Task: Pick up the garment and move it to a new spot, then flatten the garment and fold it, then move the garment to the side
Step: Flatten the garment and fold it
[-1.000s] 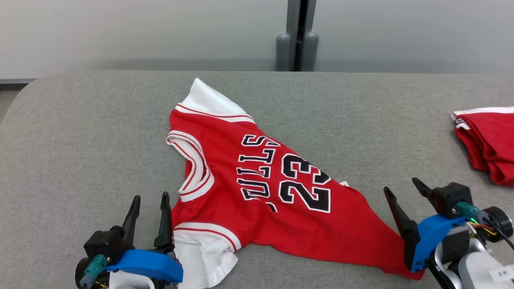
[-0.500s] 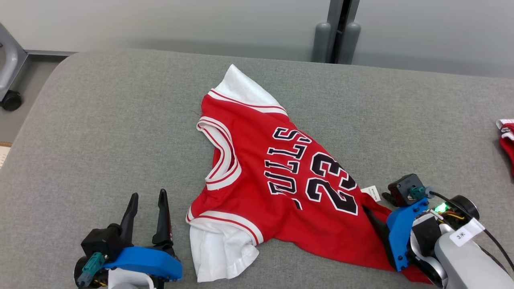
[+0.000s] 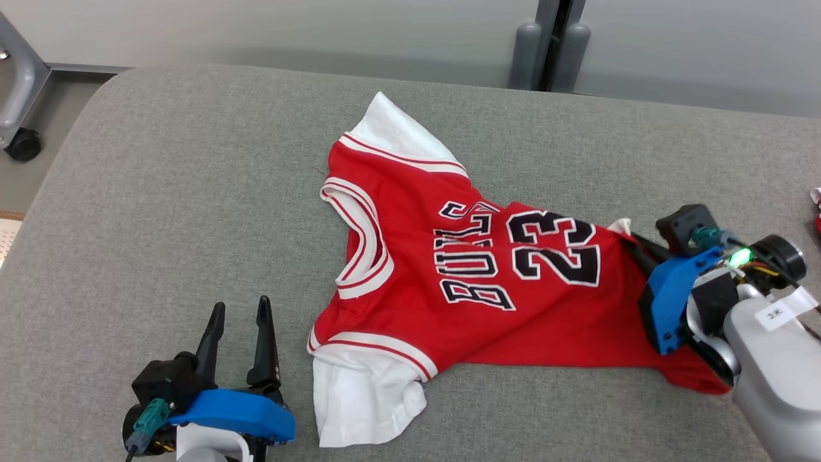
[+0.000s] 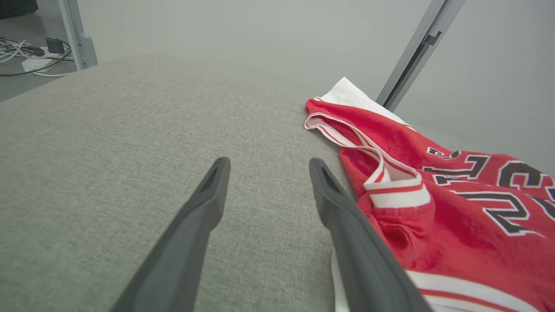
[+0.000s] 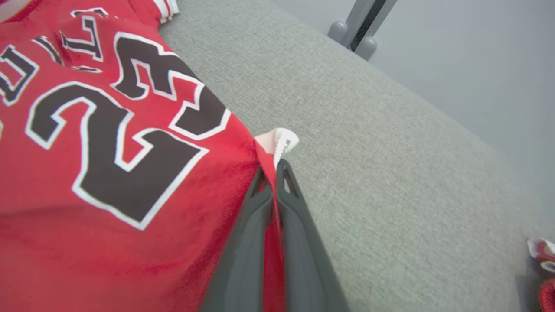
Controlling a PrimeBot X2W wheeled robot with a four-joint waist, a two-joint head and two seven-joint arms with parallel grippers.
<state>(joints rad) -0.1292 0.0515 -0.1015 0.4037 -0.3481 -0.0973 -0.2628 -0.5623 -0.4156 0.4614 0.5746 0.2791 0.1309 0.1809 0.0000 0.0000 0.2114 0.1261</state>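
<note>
The garment [image 3: 487, 282] is a red jersey with white sleeves and black lettering, lying crumpled on the grey padded table [image 3: 192, 192]. My right gripper [image 3: 632, 240] is shut on the garment's hem edge, beside a small white label [image 5: 277, 141]; the red cloth [image 5: 130, 151] runs between its closed fingers [image 5: 286, 203]. My left gripper [image 3: 240, 314] stands open at the lower left, just left of the garment's near white sleeve [image 3: 365, 398]. Nothing lies between its fingers [image 4: 338, 208], and the neckline [image 4: 390, 182] sits to their right.
A second red and white cloth [image 3: 816, 205] peeks in at the table's right edge [image 5: 542, 268]. A grey post [image 3: 545, 45] stands behind the table. A wheeled frame leg [image 3: 19, 128] stands on the floor at the far left. Bare grey table stretches left of the garment.
My right gripper has shut on the garment's hem and pulled it back and to the right, spreading the lettering. The head camera has turned left. The left gripper has stayed open.
</note>
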